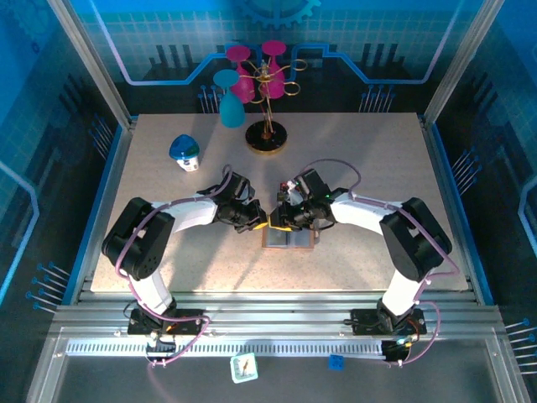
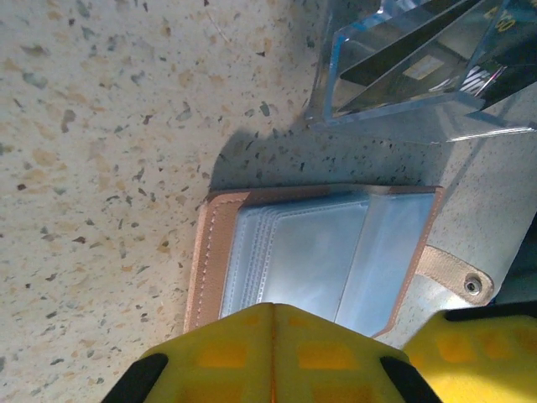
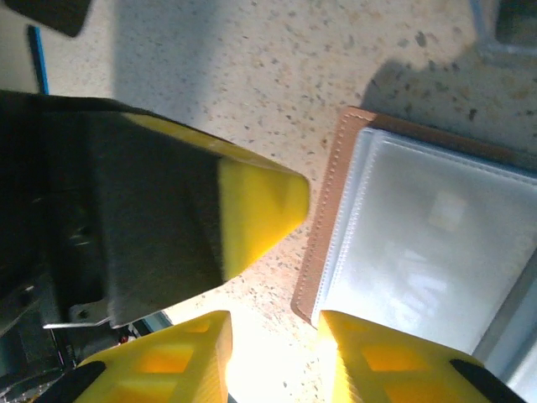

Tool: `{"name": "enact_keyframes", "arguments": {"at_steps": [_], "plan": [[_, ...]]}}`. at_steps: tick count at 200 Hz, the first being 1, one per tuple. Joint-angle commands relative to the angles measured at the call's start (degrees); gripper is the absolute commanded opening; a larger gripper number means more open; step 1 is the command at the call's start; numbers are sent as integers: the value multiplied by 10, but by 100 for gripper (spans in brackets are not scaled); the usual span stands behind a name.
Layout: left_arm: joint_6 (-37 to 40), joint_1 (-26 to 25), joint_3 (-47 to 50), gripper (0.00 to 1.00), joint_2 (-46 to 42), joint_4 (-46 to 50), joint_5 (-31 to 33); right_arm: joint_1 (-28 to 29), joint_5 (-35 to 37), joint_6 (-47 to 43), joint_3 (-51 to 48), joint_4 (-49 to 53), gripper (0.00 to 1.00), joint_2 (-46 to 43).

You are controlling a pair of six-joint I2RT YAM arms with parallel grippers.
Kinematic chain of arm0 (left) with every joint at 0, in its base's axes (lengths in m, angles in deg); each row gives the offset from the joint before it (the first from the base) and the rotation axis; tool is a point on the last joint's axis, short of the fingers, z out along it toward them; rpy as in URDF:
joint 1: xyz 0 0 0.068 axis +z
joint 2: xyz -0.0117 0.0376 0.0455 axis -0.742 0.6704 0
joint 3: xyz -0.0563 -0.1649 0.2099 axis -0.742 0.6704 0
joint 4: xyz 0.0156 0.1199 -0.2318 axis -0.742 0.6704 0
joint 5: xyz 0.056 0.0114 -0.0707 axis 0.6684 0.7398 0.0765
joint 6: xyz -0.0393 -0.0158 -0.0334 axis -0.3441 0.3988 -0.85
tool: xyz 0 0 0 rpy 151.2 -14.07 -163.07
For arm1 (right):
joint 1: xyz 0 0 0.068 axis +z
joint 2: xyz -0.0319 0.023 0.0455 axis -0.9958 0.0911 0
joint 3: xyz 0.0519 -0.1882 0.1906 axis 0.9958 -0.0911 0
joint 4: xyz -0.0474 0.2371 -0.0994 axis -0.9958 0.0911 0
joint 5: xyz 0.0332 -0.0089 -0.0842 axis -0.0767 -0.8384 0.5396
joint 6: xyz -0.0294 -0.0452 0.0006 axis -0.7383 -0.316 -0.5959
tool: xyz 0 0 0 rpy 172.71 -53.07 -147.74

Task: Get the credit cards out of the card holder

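Speckled beige tabletop [image 1: 168, 252] carries the opened salmon-brown leather card holder [image 2: 310, 252] centrally, near a clear plastic box [image 2: 419, 75]; left pincer [image 2: 273, 317] closed over its edge, right pincer [image 3: 274, 326] parted, seemingly empty

From above, the table [image 1: 361, 168] is unevenly lit, brighter at the front and greyer at the back, while the blue walls [image 1: 50, 126] around it stay dim. The arms throw soft, long shadows towards the front. In the left wrist view a dark shadow lies on the table just beside the card holder [image 2: 210, 252], whose clear pockets shine pale blue. The clear plastic box [image 2: 403, 75] carries bright glints. The left gripper [image 2: 273, 336] at the bottom edge is soft and out of focus. In the right wrist view a burnt-out white glare sits between the blurred fingers of the right gripper [image 3: 275, 336]. The pockets there look washed out, possibly from reflection.
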Motion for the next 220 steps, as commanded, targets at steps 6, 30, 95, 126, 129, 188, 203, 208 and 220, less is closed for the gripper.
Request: {"name": "enact_keyframes", "arguments": {"at_steps": [6, 30, 95, 126, 129, 188, 203, 208, 220], "plan": [[-4, -2, 1, 6, 13, 27, 4, -8, -22, 30, 1, 13, 30, 21], [-5, -3, -1, 6, 19, 31, 1, -9, -15, 33, -2, 16, 29, 26], [8, -3, -16, 5, 35, 60, 4, -14, 11, 12, 19, 61, 25, 44], [11, -4, -18, 5, 37, 63, 7, -15, 23, 4, 22, 75, 25, 50], [11, -3, -18, 5, 37, 64, 7, -16, 22, 3, 23, 75, 25, 50], [15, -3, -21, 5, 38, 68, 9, -17, 34, -2, 21, 84, 24, 49], [16, -3, -24, 5, 40, 69, 9, -17, 38, -5, 20, 88, 24, 45], [17, -3, -25, 5, 40, 71, 9, -17, 40, -5, 20, 91, 24, 45], [18, -3, -28, 5, 41, 72, 9, -18, 43, -6, 18, 93, 24, 43]]}}
